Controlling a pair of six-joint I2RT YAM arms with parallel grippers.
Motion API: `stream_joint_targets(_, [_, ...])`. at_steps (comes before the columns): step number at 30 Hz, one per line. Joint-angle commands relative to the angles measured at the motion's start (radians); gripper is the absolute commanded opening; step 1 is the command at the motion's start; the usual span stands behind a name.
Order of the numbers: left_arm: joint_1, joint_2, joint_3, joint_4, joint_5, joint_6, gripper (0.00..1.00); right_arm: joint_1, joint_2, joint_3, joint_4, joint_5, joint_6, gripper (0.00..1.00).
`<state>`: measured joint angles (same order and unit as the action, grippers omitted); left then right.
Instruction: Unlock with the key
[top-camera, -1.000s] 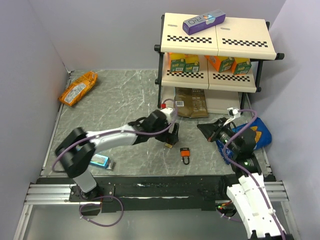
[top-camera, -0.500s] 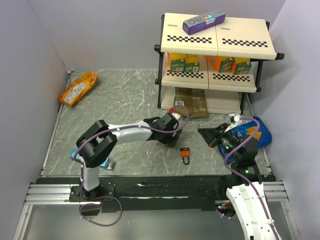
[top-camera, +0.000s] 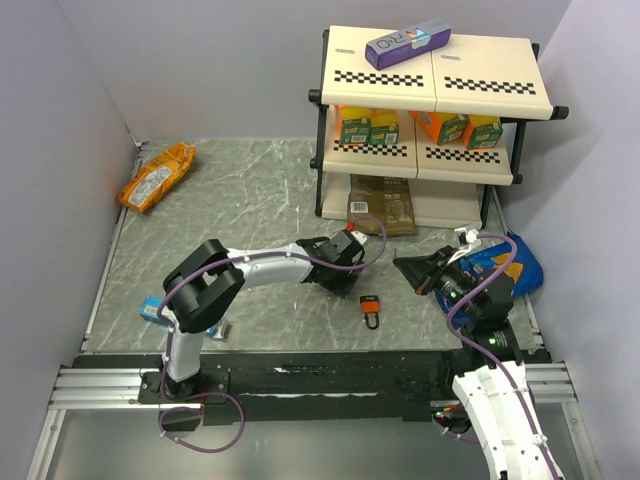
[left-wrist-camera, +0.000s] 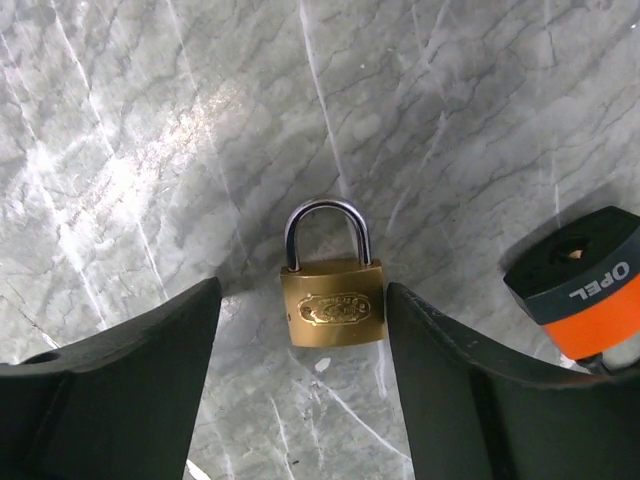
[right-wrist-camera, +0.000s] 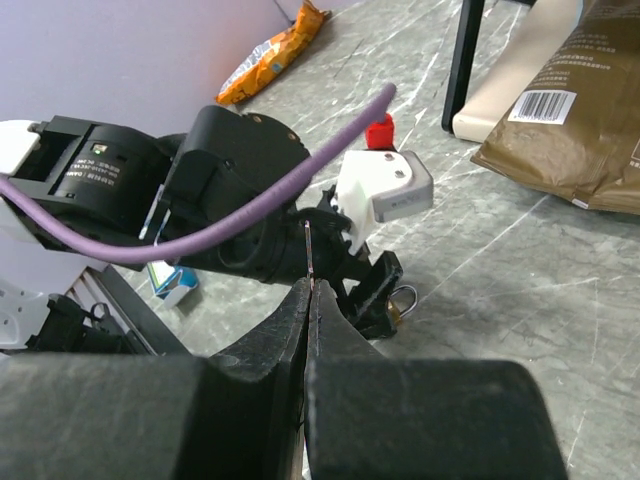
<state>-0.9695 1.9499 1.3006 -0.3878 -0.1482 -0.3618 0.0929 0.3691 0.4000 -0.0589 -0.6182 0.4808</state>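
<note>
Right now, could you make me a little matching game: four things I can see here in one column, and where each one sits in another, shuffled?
Things
1. brass padlock
2. orange padlock
3. key
4. purple box

Places
A. on top of the shelf
B. pinched in the shut right fingers
C. flat on the table, between the open left fingers
D. on the table, just outside the left fingers

Pairs: 1-C, 2-D, 3-B, 4-A
</note>
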Motion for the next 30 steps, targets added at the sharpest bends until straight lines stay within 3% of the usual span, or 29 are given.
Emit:
stream_joint_targets(1, [-0.028,0.035,0.045,-0.039,-0.045,0.026,0.70,-0.007,0.013,-0.007,0.048,-0.017,0.018,0.00])
stream_joint_targets(8, [-0.060,0.078,0.080,-0.094,-0.106,0.023,0.65,-0.009,0.014,-0.012,0.054,-0.018,0.016,0.00])
stream_joint_targets(20, [-0.066,0.096,0.060,-0.129,-0.074,-0.037,0.51,-0.009,0.022,-0.015,0.054,-0.023,0.015,0.00])
stream_joint_targets(27, [-0.064,0.092,0.051,-0.095,-0.008,-0.025,0.09,-0.009,0.025,-0.001,0.034,-0.014,-0.005,0.00])
stream_joint_targets(30, [-0.049,0.096,0.103,-0.094,0.035,-0.002,0.01,-0.009,0.022,0.016,-0.004,0.003,-0.034,0.00])
